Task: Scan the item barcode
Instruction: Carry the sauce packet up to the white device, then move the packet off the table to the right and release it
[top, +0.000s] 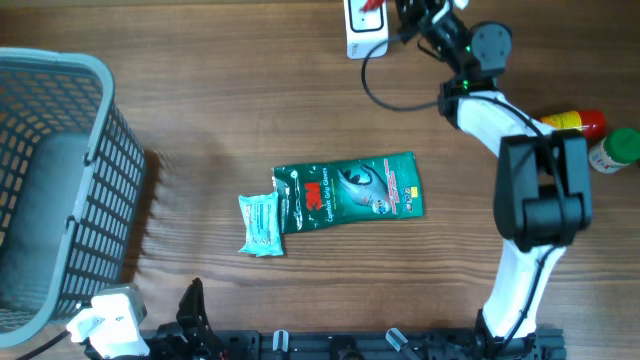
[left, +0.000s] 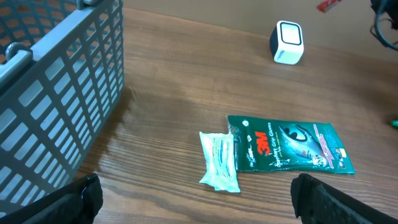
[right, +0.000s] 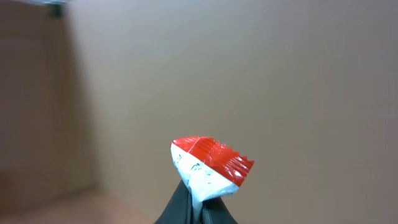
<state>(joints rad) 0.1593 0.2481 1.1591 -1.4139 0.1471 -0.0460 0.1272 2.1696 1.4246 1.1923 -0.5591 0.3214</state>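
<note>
Wooden desk (top: 250, 120), my right hand (right: 198, 210) clamped on a red-and-white crinkled packet (right: 211, 163), my left hand (top: 192, 310) wide open, empty.

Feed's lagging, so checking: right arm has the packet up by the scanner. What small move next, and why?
Probably tilt the packet down toward the scanner. The right fingers are shut on it near the scanner, but the wrist view faces bare wall, so the barcode likely isn't presented.

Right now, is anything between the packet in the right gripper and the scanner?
Nothing visible. The right gripper holds the red-and-white packet up beside the white scanner, with only bare space between them.
</note>
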